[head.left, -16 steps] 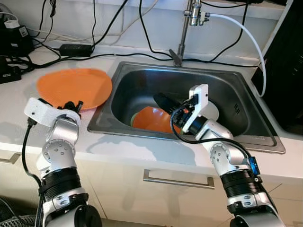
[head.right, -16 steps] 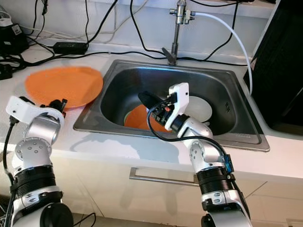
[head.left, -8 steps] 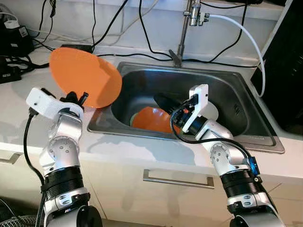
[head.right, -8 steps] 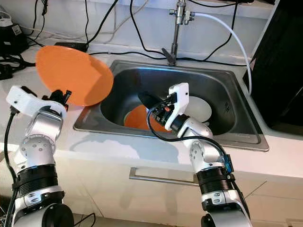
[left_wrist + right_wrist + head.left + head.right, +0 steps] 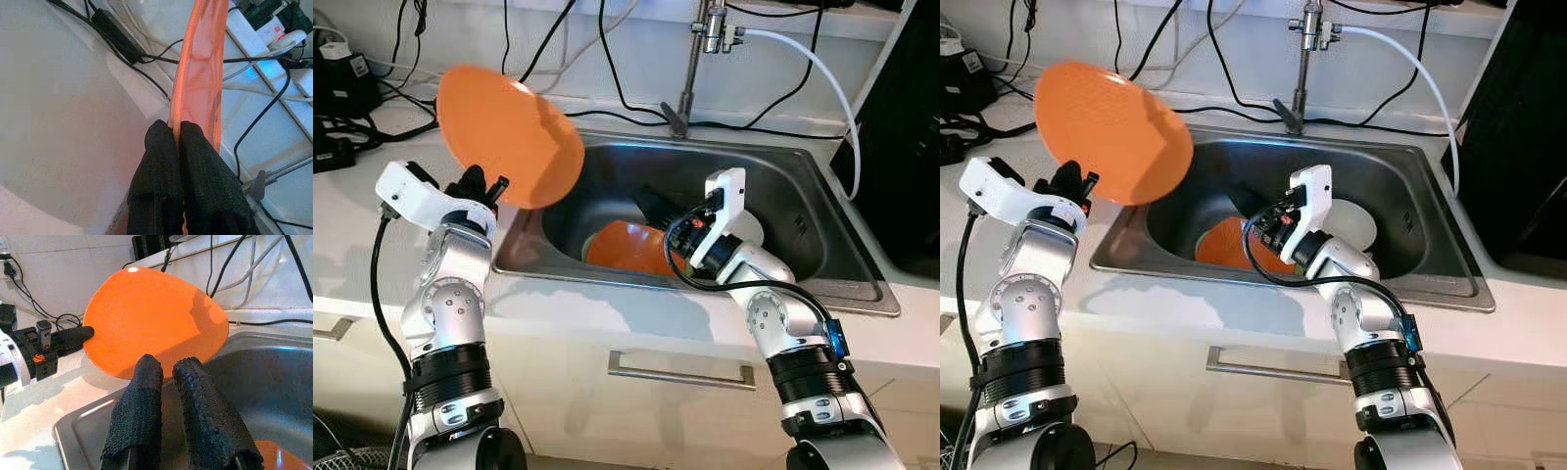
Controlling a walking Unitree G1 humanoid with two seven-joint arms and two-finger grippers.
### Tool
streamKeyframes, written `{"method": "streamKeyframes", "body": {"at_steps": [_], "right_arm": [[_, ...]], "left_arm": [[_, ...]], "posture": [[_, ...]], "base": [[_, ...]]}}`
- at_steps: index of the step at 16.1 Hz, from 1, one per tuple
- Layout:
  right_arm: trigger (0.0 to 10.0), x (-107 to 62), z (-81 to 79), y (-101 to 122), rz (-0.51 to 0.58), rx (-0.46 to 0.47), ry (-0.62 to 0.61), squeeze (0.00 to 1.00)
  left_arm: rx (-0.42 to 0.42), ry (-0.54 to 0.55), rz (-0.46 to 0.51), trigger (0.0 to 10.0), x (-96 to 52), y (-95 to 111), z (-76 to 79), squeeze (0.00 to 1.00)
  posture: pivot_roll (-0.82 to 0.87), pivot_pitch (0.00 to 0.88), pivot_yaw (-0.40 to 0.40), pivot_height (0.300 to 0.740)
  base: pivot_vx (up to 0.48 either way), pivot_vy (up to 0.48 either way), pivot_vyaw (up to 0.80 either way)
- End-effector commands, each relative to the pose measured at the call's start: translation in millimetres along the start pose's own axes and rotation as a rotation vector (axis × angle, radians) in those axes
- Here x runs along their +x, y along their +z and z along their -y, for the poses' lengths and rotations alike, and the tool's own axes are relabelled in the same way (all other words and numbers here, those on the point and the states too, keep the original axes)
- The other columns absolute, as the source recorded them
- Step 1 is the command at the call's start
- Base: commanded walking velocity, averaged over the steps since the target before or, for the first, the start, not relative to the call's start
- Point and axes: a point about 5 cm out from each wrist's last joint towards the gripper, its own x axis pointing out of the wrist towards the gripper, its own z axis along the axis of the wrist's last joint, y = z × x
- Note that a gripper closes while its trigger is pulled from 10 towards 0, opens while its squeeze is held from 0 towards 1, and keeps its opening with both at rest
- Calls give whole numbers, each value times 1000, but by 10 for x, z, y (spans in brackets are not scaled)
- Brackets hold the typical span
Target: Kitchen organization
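Left wrist view looks along the left gripper, whose two black fingers are pressed together on the rim of the orange plate, the plate's thin edge rising straight out from between the fingertips. From the head camera, that left gripper holds the plate tilted up off the white countertop, its disc reaching away from the fingertips toward the far left corner of the steel sink, with the plate's far edge over the sink's rim. Black cables trail along the counter beyond the plate, and a power adapter lies on the counter past the fingertips in the left wrist view. The right gripper is above the sink, its fingers lying close side by side with a narrow gap between them and nothing gripped. Below and beside those fingertips sits an orange bowl on the sink floor, and a white dish lies behind the right wrist. In the right wrist view the held plate stands beyond the right fingertips, above the sink's edge, with the left gripper's fingers pinching its rim at the side. A faucet stands at the back of the sink, with a white hose curving off it.
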Motion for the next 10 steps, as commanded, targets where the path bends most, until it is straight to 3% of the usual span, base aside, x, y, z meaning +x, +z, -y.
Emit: {"method": "streamKeyframes", "body": {"at_steps": [1,2,3,4,5,7,8,10], "right_arm": [[10000,9,21,13,-1,-12,-15,0],[10000,12,22,12,0,-12,-16,0],[10000,16,25,13,4,-13,-22,0],[10000,15,32,15,6,-11,-29,0],[10000,15,36,15,7,-10,-33,0],[10000,12,51,15,9,-1,-49,0],[10000,14,71,26,20,16,-69,1000],[10000,20,93,36,28,32,-89,1000]], "left_arm": [[-31,-100,66,0,-10,128,170,0],[-52,-123,70,0,-11,129,185,0],[-67,-203,65,2039,-42,109,260,0],[-49,-266,55,9451,-77,79,344,0],[-32,-292,51,10000,-93,50,391,0],[-24,-322,32,10000,-105,-7,432,0],[-33,-335,16,10000,-114,-53,449,0],[-39,-354,-21,10000,-130,-151,471,0]], "posture": [[116,0,-20,740],[116,0,-20,740],[114,0,-17,740],[114,0,-17,740],[114,0,-17,740],[112,0,-16,740],[110,0,-16,740],[107,0,-14,740]], "base": [[0,0,0],[0,0,0],[0,0,0],[0,0,0],[0,0,0],[0,0,0],[0,0,0],[0,0,0]]}}
